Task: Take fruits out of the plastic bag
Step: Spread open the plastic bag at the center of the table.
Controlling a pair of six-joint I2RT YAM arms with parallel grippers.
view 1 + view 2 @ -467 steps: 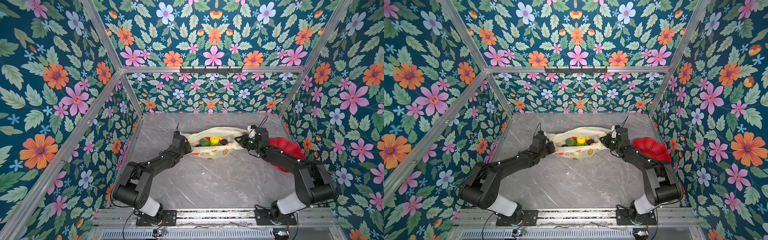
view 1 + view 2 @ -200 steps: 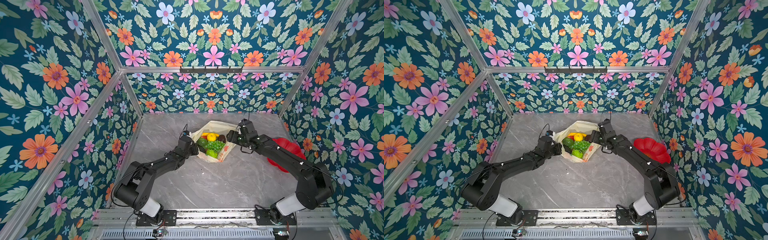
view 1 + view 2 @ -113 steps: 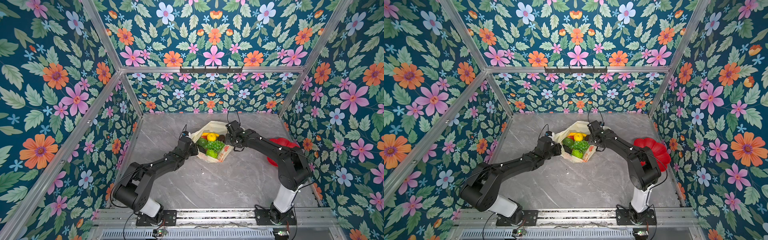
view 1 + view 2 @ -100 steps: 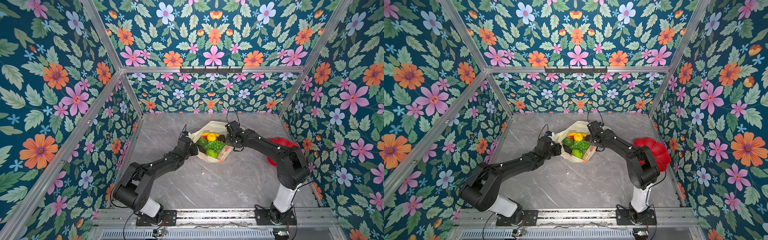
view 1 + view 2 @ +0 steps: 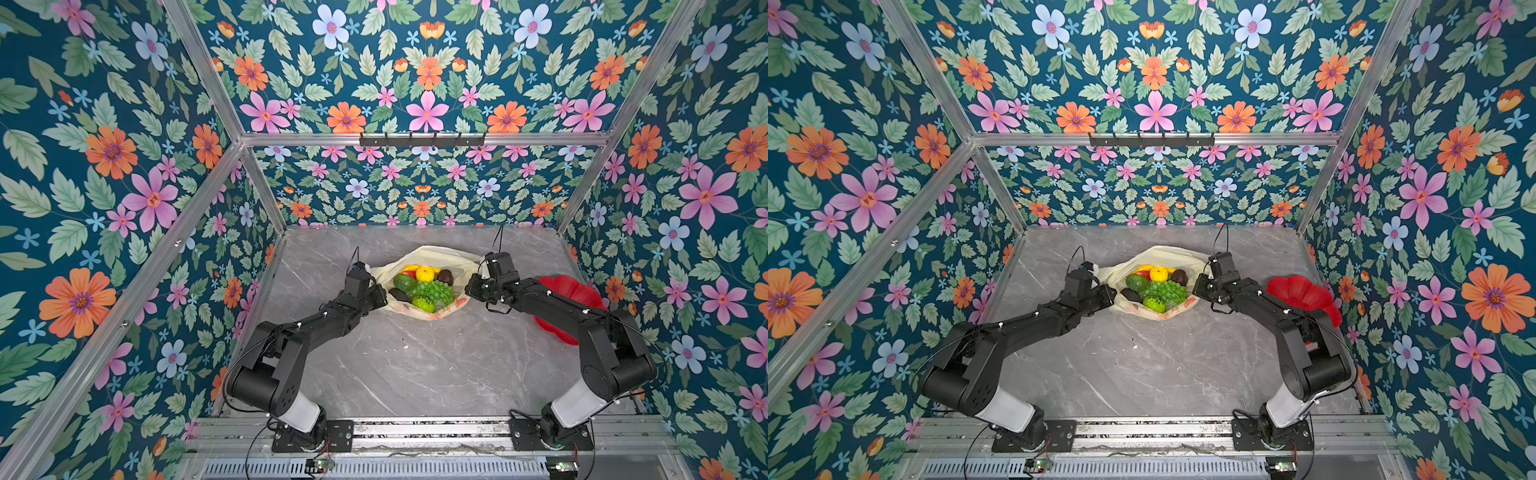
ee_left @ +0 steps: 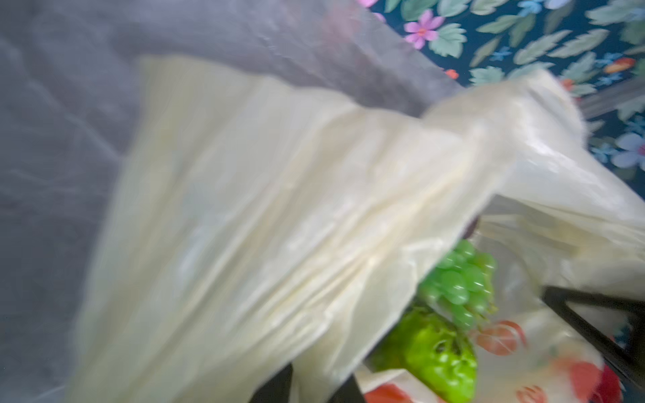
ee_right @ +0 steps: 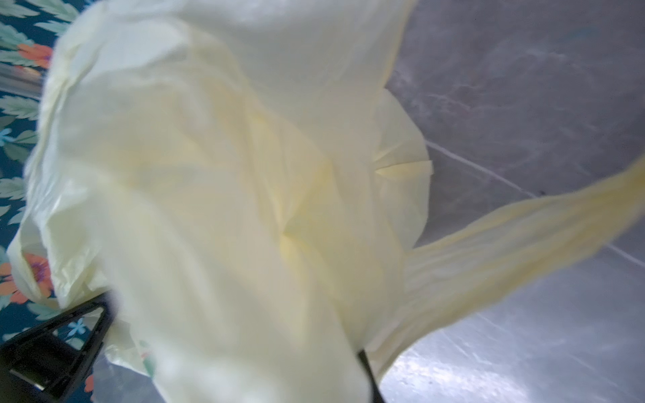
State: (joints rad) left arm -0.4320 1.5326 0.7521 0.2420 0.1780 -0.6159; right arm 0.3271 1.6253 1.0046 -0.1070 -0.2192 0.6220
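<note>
In both top views the thin pale yellow plastic bag [image 5: 453, 258] lies open on the grey marble table [image 5: 415, 365] with the small toy fruits [image 5: 424, 289] inside. The left gripper [image 5: 381, 292] and right gripper [image 5: 470, 289] are at its edges. Only the right wrist view shows fingers closed on bag film [image 7: 209, 174]. The left wrist view is blurred and its finger gap cannot be determined.

Quick headcount: one plastic bag [image 5: 415, 253] with eight fruits [image 5: 419, 287] that I can make out. That's one banana [image 5: 411, 268], one strawberry [image 5: 409, 274], one lemon [image 5: 424, 273], one grape bunch [image 5: 434, 291], one bumpy bright green fruit [image 5: 423, 305], one smooth dark green fruit [image 5: 404, 282] and two dark avocados [image 5: 445, 276]. Plus one red dish [image 5: 577, 286], two robot arms [image 5: 332, 318] and one tabletop [image 5: 415, 365].
</note>
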